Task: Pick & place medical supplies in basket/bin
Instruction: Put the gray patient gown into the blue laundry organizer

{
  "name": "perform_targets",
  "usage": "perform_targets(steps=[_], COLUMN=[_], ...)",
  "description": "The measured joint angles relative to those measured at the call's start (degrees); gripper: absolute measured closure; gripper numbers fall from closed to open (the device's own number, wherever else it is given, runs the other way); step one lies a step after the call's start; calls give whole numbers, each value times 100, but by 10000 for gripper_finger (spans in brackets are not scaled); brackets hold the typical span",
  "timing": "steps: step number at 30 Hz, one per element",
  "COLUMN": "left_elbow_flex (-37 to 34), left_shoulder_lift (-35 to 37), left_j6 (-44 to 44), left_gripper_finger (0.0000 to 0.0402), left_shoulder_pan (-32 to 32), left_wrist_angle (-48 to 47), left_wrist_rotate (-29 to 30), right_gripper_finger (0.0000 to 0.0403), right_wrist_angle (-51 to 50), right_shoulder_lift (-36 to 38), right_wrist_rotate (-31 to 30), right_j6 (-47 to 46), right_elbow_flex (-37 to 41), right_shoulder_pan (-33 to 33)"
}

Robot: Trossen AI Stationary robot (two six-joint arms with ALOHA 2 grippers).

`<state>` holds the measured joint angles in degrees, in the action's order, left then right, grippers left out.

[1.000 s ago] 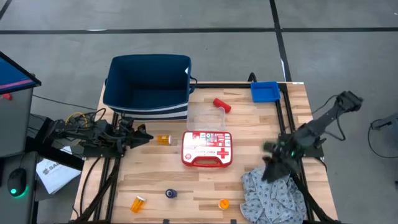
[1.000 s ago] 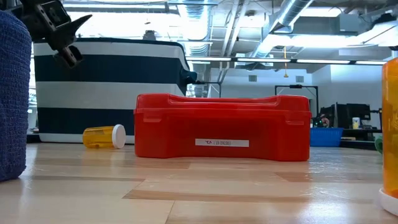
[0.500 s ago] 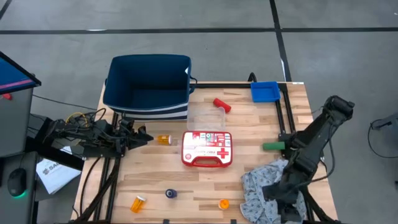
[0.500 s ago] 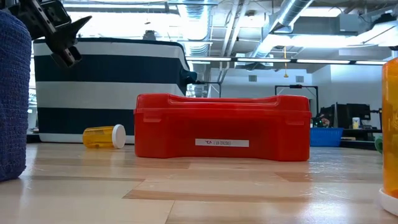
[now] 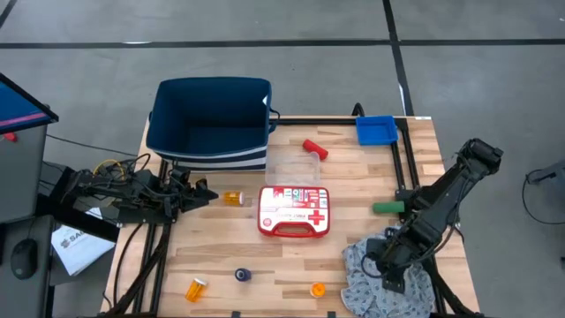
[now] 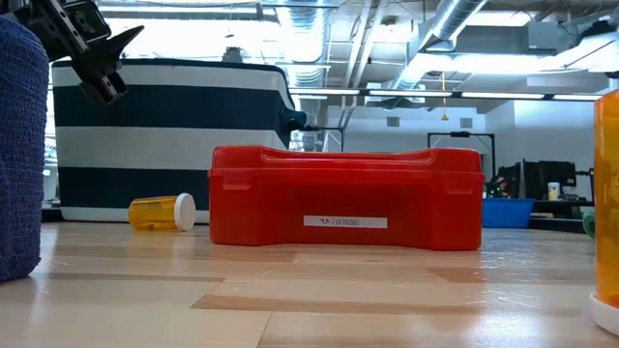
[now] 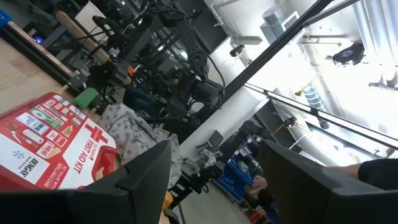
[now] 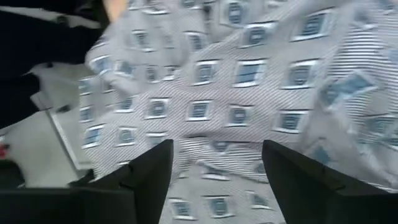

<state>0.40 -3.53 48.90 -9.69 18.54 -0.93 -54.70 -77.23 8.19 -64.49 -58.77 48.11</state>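
The grey-white patterned cloth [image 5: 381, 284] lies crumpled at the table's near right corner. My right gripper [image 5: 383, 268] hangs open just over it, pointing steeply down, and the cloth [image 8: 249, 93] fills its wrist view between the spread fingers; whether they touch it I cannot tell. My left gripper [image 5: 199, 194] waits open at the table's left edge, above the surface [image 6: 102, 58]. An orange pill bottle [image 5: 232, 198] lies on its side beside it. A red cylinder [image 5: 315, 149], a green cylinder [image 5: 387, 208] and a dark blue cylinder [image 5: 243, 275] lie on the table. The navy basket [image 5: 212, 124] stands far left, and the blue bin [image 5: 375, 130] far right.
The red-and-white first-aid case [image 5: 293, 210] sits mid-table, with a clear plastic box [image 5: 291, 166] behind it. Two more orange pill bottles [image 5: 196, 288] [image 5: 317, 289] lie near the front edge. Mostly bare wood lies between the case and the near edge.
My right gripper has swung toward the table's near edge and tipped from roughly level to pointing steeply down over the cloth. The cloth and the other things have stayed where they were.
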Motion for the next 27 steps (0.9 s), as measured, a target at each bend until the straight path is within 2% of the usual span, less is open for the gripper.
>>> perform_targets(steps=[6, 15, 27], left_elbow_flex=[1, 2, 0], left_shoulder_lift=[0, 0, 0], left_j6=[69, 109, 109], left_gripper_finger=[163, 163, 163], left_shoulder_pan=[0, 0, 0], left_wrist_angle=[0, -2, -4], left_wrist_rotate=[-58, -94, -90], right_gripper_finger=[139, 117, 110], right_wrist_angle=[174, 320, 2444], right_shoulder_lift=[-2, 0, -35], right_wrist_rotate=[-39, 209, 371], right_j6=[-159, -694, -2048], right_elbow_flex=[274, 945, 2217], right_shoulder_pan=[-14, 124, 540])
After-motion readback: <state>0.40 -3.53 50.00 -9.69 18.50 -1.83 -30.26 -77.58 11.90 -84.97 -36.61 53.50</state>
